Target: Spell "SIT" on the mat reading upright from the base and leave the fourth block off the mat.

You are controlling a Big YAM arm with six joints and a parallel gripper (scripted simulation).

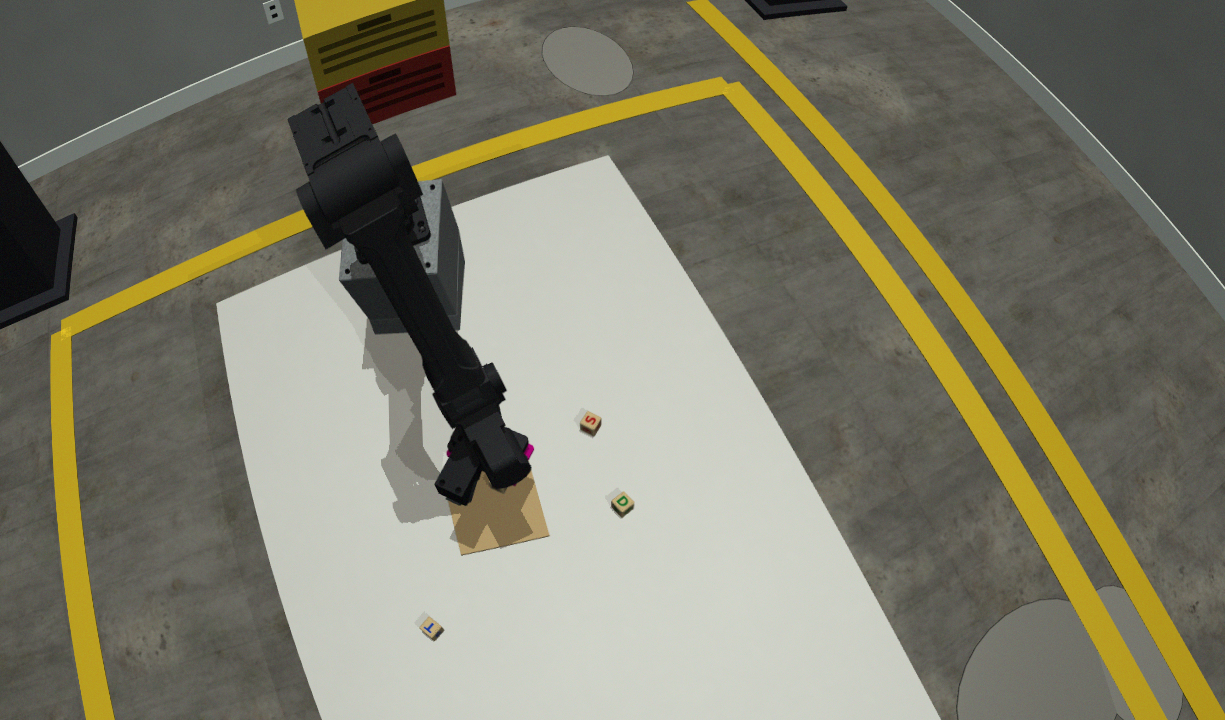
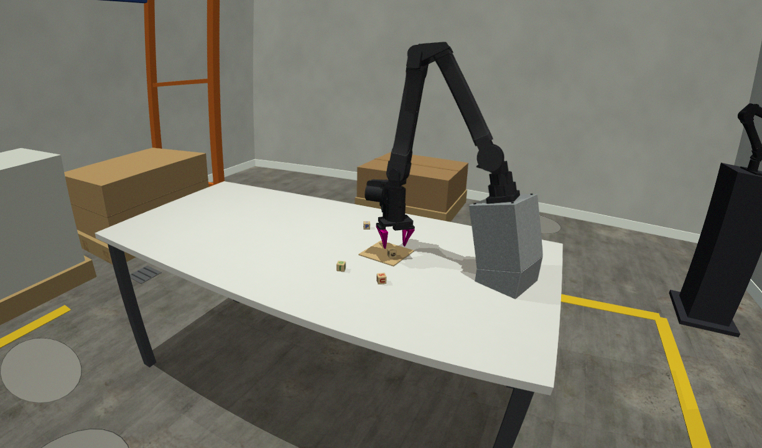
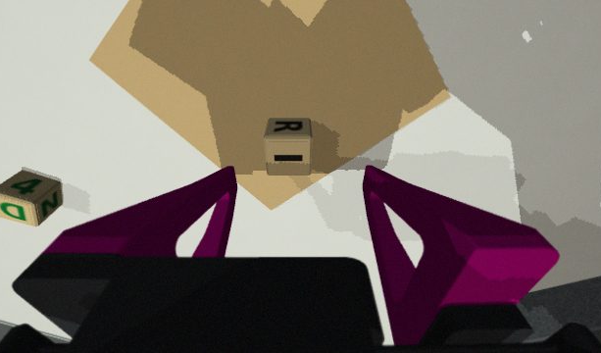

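Observation:
The tan mat [image 1: 500, 519] lies flat on the white table. A block with black marks [image 3: 287, 146] rests on the mat near one corner, showing an "R" on one face and a black bar on another. It also shows in the exterior view [image 2: 392, 254]. My gripper [image 3: 299, 176] is open, and its magenta fingers hang just above this block without touching it [image 2: 394, 244]. In the top view the gripper [image 1: 489, 456] hides that block. The S block [image 1: 589, 421], the D block [image 1: 622, 503] and the T block [image 1: 431, 626] lie on the table off the mat.
The grey robot base [image 1: 419, 259] stands on the table behind the mat. The D block also shows at the left of the wrist view [image 3: 26, 197]. Cardboard boxes and an orange rack stand on the floor beyond the table.

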